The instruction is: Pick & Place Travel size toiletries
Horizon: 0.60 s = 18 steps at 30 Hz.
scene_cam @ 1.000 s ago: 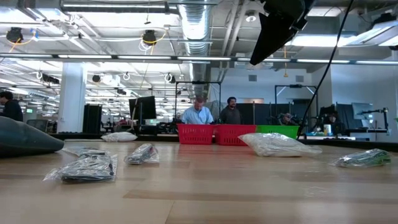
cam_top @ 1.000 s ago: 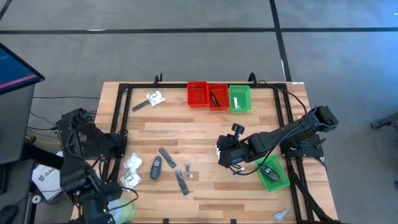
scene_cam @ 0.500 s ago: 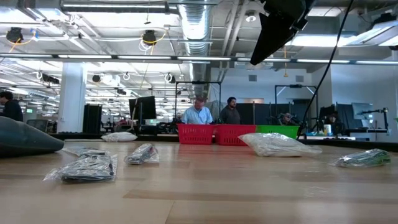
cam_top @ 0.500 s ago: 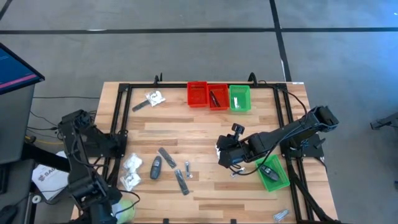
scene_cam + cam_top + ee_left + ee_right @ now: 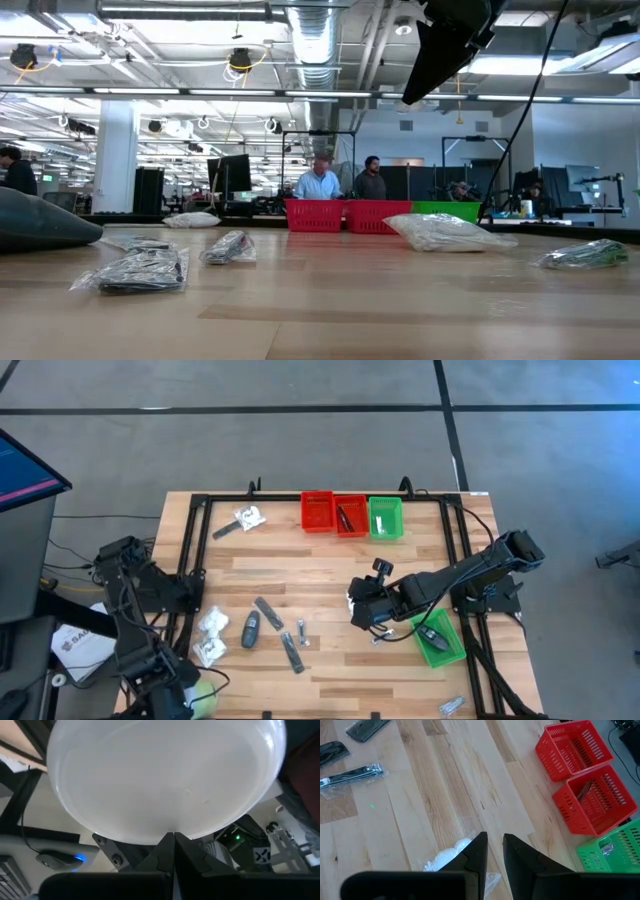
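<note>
- Two claws noted: left claw (image 5: pixel 173 840) pinched fully together off the surface's near-left corner, against a round white tub (image 5: pixel 165 775).
- Right claw (image 5: pixel 494 851) narrow, hovering over a white crinkly packet (image 5: pixel 451 856) mid-surface (image 5: pixel 330 560).
- Dark sticks (image 5: pixel 268 610) lay loose, near-left of centre.

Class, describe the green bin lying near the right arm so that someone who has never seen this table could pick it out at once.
Start at the wooden table and go to its right edge, beside the right arm's hand. The green bin lies there at an angle, with a dark item inside. Unlike the other green bin, it stands alone, not lined up with the two red bins at the far edge.
</note>
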{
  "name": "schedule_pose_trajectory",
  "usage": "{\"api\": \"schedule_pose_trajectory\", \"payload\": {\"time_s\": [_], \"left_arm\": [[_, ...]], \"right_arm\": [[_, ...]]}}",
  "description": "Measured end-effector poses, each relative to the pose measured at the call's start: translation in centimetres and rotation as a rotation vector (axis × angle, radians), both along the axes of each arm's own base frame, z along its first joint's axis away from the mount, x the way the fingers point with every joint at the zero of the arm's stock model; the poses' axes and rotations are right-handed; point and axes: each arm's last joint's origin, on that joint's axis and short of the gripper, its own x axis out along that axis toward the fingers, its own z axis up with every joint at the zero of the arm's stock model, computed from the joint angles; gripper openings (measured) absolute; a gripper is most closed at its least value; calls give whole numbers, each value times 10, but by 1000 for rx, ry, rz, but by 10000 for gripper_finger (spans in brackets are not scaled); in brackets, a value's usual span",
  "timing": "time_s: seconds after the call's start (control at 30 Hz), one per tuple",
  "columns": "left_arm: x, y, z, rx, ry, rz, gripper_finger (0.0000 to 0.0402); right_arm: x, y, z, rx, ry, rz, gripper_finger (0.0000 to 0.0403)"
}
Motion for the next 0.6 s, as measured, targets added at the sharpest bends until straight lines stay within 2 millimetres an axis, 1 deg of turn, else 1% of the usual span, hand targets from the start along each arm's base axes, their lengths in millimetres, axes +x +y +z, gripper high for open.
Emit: {"api": "schedule_pose_trajectory", "payload": {"time_s": [0.6], "left_arm": [[25,14,0,-43,-163,-102,0]], "right_arm": [[0,0,0,0,0,1,53]]}}
